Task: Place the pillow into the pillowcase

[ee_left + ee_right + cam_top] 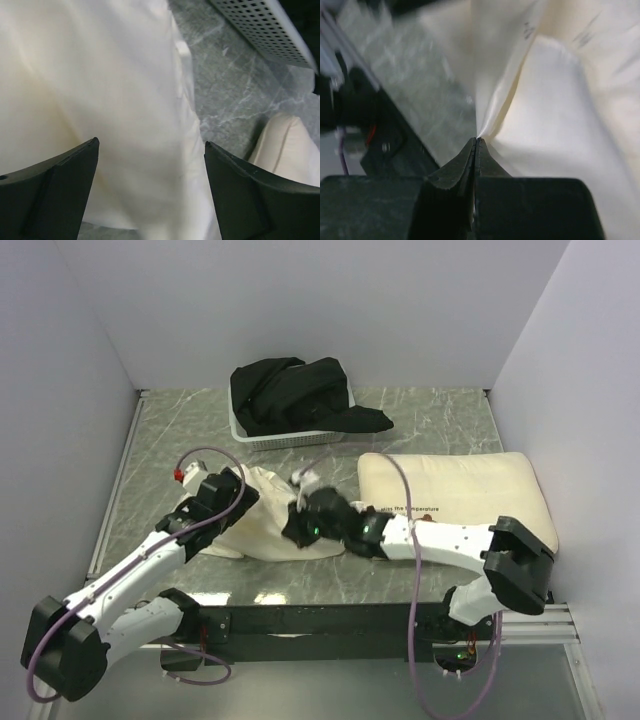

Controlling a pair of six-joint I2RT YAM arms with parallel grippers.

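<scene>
Top: pillow (455, 490) lies flat on the right of the table (430, 420), outside the case (262, 525), which sits bunched at front centre-left between the two arms. Left gripper (238, 496) is over the case's left edge. Right gripper (298, 522) reaches in from the right onto its right edge, near the pillow's near-left corner. The arm hides whether pillow and case touch. White basket (262, 438) holding black cloth (300, 395) is at the back, apart from both. Left wrist: fingers (60, 175) are spread wide and released, case fabric fills the view between and below them, nothing is pinched. Can't tell if the tips touch the fabric. Pillow corner shows at lower right, perforated basket wall at top right, bare table between. Right wrist: jaws are clenched tight on a fold of the case, and fabric fans out from the pinch. There is small dark print on the cloth near the top, too blurred to read. Table shows off to the left.
</scene>
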